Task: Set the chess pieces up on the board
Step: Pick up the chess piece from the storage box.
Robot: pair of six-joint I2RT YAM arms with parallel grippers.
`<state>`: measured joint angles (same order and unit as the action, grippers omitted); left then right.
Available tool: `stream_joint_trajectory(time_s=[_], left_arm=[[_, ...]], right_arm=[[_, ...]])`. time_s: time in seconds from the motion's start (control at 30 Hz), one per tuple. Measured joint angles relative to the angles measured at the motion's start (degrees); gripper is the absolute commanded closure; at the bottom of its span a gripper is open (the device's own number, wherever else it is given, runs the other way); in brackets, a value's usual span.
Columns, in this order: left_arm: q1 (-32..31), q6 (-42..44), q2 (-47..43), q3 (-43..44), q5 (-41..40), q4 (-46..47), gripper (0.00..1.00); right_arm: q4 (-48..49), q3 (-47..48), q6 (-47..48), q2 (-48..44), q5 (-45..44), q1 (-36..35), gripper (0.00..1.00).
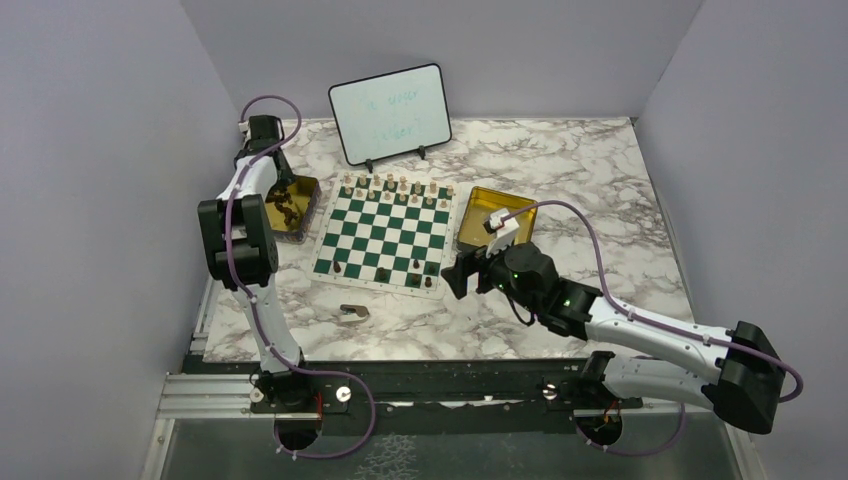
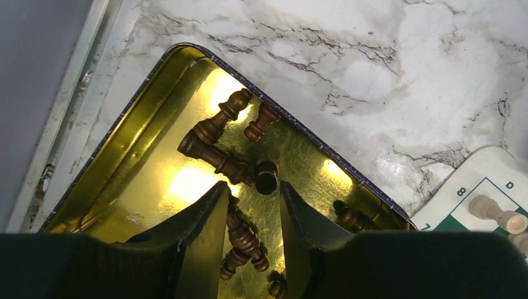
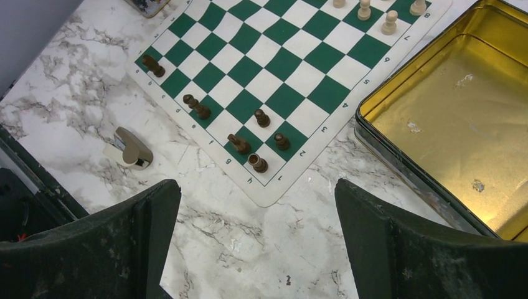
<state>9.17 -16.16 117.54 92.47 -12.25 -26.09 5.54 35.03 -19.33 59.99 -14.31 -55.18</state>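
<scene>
Marble strip before board's near edge, right gripper wide-spread above; left gripper parted over dark pieces in tin

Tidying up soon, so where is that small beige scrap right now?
In the top view, the beige scrap lies on the table, just off the board at its near edge, toward the left corner.

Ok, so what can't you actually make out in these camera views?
Top view: the writing on the whiteboard is too faint and small to read.
Left wrist view: the left end effector and the bottom edge hide parts of the dark pieces lying between its fingers.
Right wrist view: the gold tin is cut off by the right edge, and the light pieces by the top edge.
</scene>
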Motion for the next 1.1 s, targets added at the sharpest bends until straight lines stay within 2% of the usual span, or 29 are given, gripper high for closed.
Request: stream_joint_trajectory(time_s=[0.3, 0.6, 1.1], left_arm=[[0.0, 0.2, 3.4, 0.9, 1.5, 0.2, 0.66], [0.0, 0.4, 3.6, 1.8, 1.8, 0.3, 0.77], [0.0, 0.3, 4.0, 2.5, 2.5, -0.3, 0.85]], right_arm=[[0.1, 0.0, 0.9, 0.4, -0.1, 0.0, 0.0], [0.4, -0.1, 1.0, 0.4, -0.7, 0.0, 0.0], [0.4, -0.7, 1.4, 0.2, -1.8, 0.0, 0.0]])
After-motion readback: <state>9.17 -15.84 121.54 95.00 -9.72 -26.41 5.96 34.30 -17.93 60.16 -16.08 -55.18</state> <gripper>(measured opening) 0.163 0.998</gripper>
